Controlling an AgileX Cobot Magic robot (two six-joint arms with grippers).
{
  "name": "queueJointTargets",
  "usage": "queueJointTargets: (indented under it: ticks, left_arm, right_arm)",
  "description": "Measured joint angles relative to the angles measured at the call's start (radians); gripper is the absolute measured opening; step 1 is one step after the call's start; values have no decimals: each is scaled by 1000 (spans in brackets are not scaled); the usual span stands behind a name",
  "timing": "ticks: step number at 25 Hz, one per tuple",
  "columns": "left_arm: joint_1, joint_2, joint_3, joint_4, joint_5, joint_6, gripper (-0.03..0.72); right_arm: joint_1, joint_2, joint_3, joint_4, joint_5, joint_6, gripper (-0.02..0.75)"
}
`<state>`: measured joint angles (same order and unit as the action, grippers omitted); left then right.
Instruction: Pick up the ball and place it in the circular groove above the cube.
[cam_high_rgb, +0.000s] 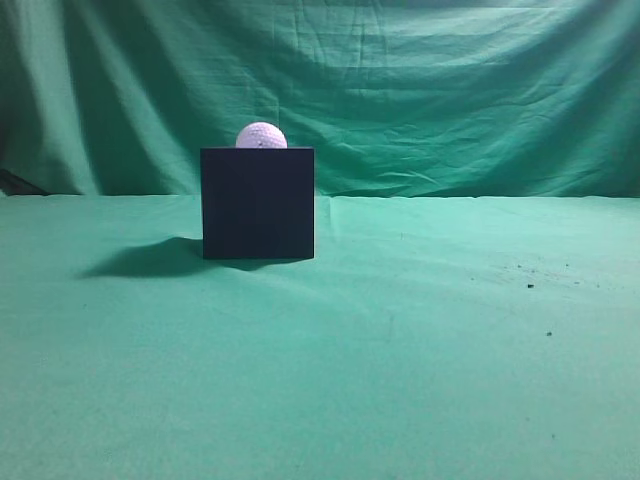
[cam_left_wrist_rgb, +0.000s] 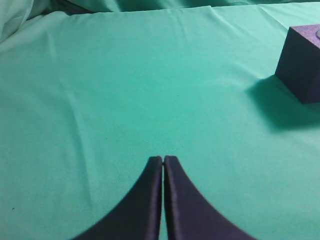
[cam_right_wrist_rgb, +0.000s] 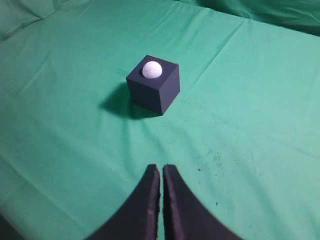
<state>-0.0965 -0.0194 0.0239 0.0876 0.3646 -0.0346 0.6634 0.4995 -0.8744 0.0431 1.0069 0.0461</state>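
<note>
Left tool: the two dark curved fingers are pressed together, tips touching, nothing pinched between them. It is held above the bench, which is covered with a green cloth. In the left wrist view the plain matte black cube is seen at the far right edge, well apart from the tool, partly cut off by the frame; a shadow is cast from it onto the cloth on its near left side.

Right tool: fingers likewise pressed together, nothing held. It is held above the cloth with the cube ahead of it and well apart. A scatter of small dark specks is noted on the cloth just beyond the tips.

The small white dimpled golf ball is seated on the top face of the cube, roughly centred. In the exterior view the ball is seen with only its upper part showing above the top edge of the cube, so its lower part is sunk into the top. The cube is stood square on the bench, left of centre. Neither tool is seen in the exterior view. A wrinkled green cloth backdrop is hung behind the bench.
</note>
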Motion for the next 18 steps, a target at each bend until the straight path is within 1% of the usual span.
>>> queueJointTargets:
  ticks: [6, 8, 10, 13, 18]
  left_arm:
    - [0, 0, 0, 0, 0, 0, 0]
    - [0, 0, 0, 0, 0, 0, 0]
    - [0, 0, 0, 0, 0, 0, 0]
    - [0, 0, 0, 0, 0, 0, 0]
    - [0, 0, 0, 0, 0, 0, 0]
  right_arm:
    - [0, -3, 6, -96, -57, -2, 0]
    - [-27, -23, 39, -120, -119, -2, 0]
    - [-80, -61, 91, -131, -205, -2, 0]
    - [-186, -135, 210, -136, -358, -2, 0]
    - [-383, -288, 467, -137, -578, -2, 0]
